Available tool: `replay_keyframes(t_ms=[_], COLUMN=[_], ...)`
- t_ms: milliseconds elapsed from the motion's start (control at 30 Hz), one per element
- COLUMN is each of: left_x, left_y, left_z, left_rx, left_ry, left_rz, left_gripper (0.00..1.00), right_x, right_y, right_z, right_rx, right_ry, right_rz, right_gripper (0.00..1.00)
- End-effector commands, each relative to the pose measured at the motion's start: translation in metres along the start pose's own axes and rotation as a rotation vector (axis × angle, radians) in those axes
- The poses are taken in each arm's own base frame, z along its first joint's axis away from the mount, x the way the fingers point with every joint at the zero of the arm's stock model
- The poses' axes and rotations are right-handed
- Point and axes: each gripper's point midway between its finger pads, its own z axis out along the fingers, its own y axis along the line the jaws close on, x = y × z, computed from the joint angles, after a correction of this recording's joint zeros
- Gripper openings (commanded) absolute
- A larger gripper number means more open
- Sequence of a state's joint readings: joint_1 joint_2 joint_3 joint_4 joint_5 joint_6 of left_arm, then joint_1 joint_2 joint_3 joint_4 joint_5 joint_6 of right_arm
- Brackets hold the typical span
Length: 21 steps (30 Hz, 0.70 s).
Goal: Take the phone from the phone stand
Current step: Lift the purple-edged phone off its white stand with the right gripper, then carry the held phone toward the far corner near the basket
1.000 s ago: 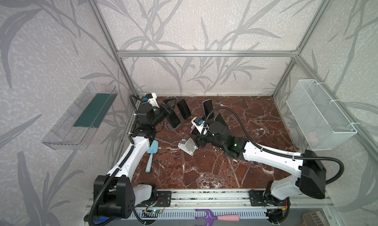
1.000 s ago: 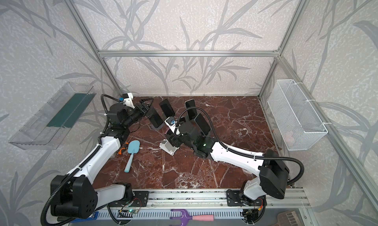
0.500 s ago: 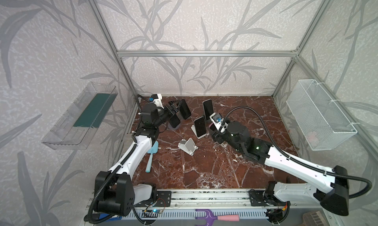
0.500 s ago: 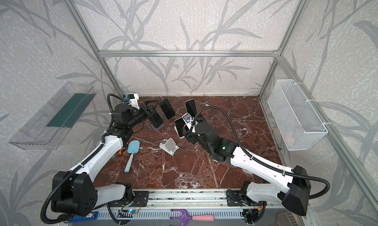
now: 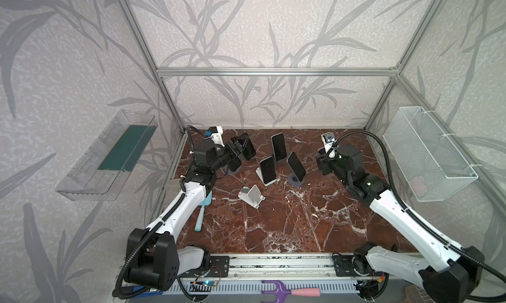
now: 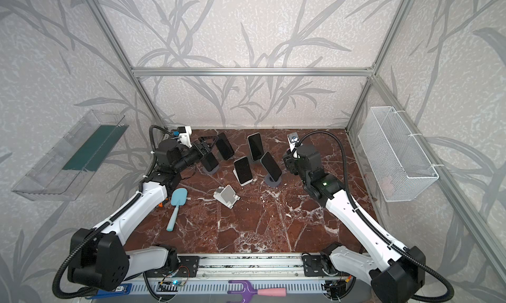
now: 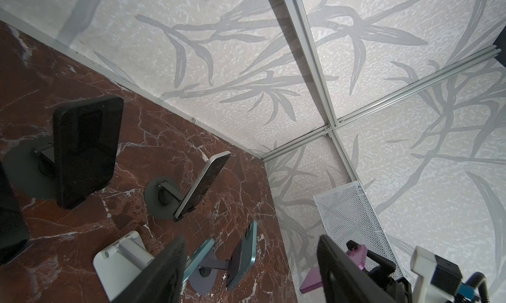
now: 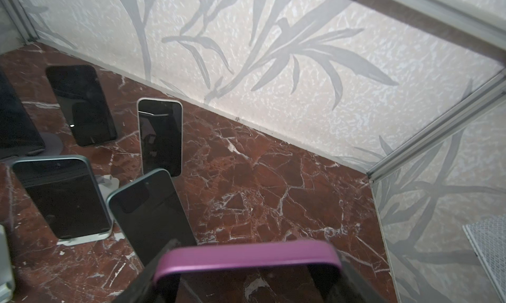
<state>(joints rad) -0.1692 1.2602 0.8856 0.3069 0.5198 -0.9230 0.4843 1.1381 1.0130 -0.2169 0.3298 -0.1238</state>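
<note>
Top views: right hand (image 5: 321,162) is raised at the far right of the desk (image 5: 301,227), near the basket (image 5: 427,153); its own body hides what it carries. The white stand (image 5: 252,196) sits empty mid-desk, well apart from that hand, with other phones leaning on stands behind it. Left hand (image 6: 208,144) is at far left, just beside a black phone (image 6: 225,150). Left wrist view: its fingers (image 7: 164,271) stand apart with nothing between them. Past them the purple phone (image 7: 310,281) shows in the right hand, clear of every stand. Right wrist view: one end of the purple phone (image 8: 246,256) spans the gap between the two fingers (image 8: 137,288), clamped by its long sides. There is bare desk ahead and teal phones (image 8: 153,214) close on one side. Judgement: the phone is out of its stand, so the step in hand is carrying it off and setting it down. To do it well, keep the squeeze even, since a slick case pinched by thin edges may pivot. Travel over bare desk, wide of the leaning phones. Lower until the flat back meets the surface, and only then let go. The left hand is best held off the black phone, which looks easy to tip.
</note>
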Motion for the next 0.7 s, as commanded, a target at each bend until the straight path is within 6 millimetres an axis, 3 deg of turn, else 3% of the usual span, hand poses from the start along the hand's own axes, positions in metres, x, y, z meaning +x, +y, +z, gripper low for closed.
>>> replay_keyframes(t_ms=[0, 300, 667], left_x=[-0.003, -0.004, -0.002], left_y=[-0.005, -0.009, -0.01], left_z=[0.0, -0.001, 0.004], left_rx=[0.006, 0.019, 0.042], left_ry=[-0.011, -0.012, 0.005], left_rz=[0.021, 0.013, -0.015], left_gripper=[0.75, 0.75, 0.74], right_x=[-0.018, 0.015, 0.047], right_y=[-0.011, -0.038, -0.064], right_z=[0.006, 0.055, 0.096], right_rx=[0.009, 0.051, 0.027], right_ry=[-0.044, 0.09, 0.24], right_rz=[0.038, 0.144, 0.161], right_gripper=[0.62, 0.61, 0.62])
